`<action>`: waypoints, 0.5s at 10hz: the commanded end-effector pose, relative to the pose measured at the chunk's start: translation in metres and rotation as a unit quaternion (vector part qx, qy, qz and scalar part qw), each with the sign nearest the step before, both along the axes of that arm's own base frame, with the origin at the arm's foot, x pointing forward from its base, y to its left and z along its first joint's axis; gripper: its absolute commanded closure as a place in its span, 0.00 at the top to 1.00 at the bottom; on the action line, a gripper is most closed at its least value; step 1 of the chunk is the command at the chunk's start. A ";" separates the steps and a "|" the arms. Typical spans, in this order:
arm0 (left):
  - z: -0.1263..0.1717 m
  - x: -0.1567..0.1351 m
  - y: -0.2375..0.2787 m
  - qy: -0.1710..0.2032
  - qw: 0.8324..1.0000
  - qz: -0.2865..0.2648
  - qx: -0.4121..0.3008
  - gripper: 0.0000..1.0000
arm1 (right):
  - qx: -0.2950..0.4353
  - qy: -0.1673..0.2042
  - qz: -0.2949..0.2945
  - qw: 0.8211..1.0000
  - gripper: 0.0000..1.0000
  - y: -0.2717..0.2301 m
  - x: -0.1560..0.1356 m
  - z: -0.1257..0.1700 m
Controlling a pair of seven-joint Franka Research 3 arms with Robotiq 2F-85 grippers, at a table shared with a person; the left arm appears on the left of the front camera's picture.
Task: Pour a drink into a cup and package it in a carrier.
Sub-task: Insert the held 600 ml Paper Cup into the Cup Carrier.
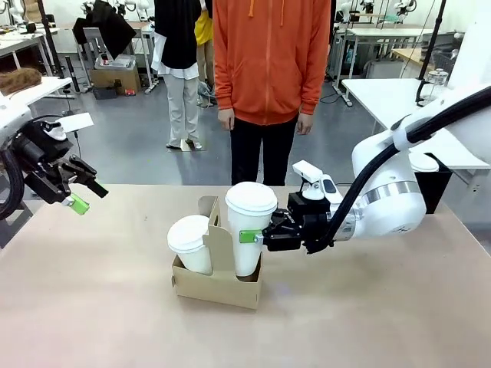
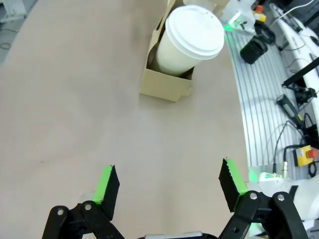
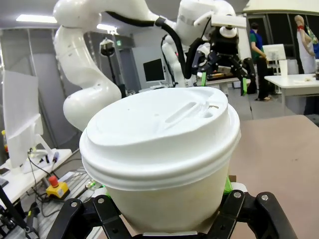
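Front view: right tool [image 1: 257, 236] clamped on lidded cup [image 1: 250, 230] in carrier [image 1: 217, 284], centre. Left tool [image 1: 83, 195] at 9 o'clock, spread wide, holding nothing.

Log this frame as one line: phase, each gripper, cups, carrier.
phase: seating cup in carrier | right gripper: shut on lidded cup | left gripper: open | second lidded cup: seated | carrier: on table
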State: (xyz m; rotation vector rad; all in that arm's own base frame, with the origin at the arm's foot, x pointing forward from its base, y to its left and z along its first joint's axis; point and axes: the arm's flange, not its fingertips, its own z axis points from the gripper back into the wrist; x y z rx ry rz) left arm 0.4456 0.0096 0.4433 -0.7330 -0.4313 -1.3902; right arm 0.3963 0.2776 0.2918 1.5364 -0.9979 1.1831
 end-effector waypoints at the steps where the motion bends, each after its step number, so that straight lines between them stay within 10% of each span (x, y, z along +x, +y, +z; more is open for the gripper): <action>1: 0.005 -0.001 -0.001 -0.008 1.000 0.007 0.003 1.00 | 0.002 -0.036 0.009 0.999 0.80 0.008 0.004 -0.013; 5: 0.005 -0.001 -0.001 -0.008 1.000 0.007 0.003 1.00 | -0.023 -0.059 0.033 0.997 0.80 0.010 0.003 -0.037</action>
